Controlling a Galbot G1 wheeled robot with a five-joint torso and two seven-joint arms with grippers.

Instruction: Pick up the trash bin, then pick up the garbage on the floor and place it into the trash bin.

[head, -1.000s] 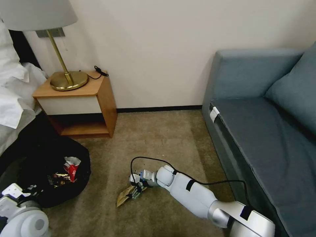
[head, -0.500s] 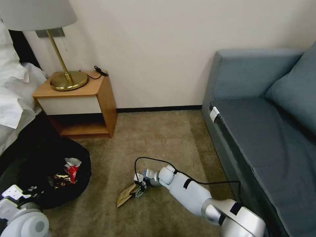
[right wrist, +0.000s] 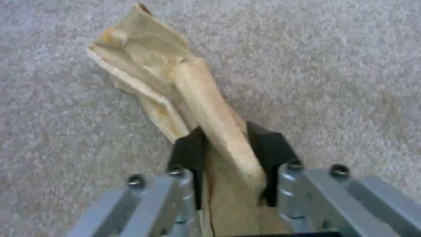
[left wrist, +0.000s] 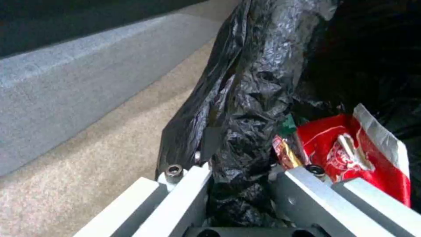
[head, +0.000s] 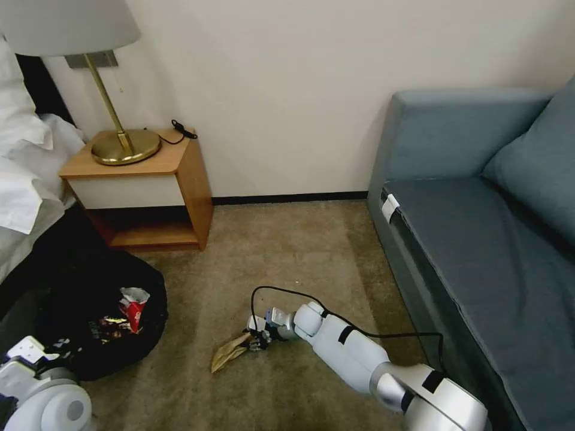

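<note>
So, right gripper [right wrist: 226, 158] low on beige carpet floor [head: 287, 251], jaws pinching crumpled brown paper bag [right wrist: 175, 95]. Left gripper [left wrist: 239, 184] jaws clamped on bag-lined round black trash bin [head: 90, 299], red snack packet [left wrist: 359, 151] inside.

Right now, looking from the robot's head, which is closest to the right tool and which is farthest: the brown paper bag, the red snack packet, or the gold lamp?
1. The brown paper bag, pinched in the right tool on the carpet.
2. The red snack packet, off to the robot's left inside the trash bin.
3. The gold lamp, far back on the bedside table by the wall.
</note>
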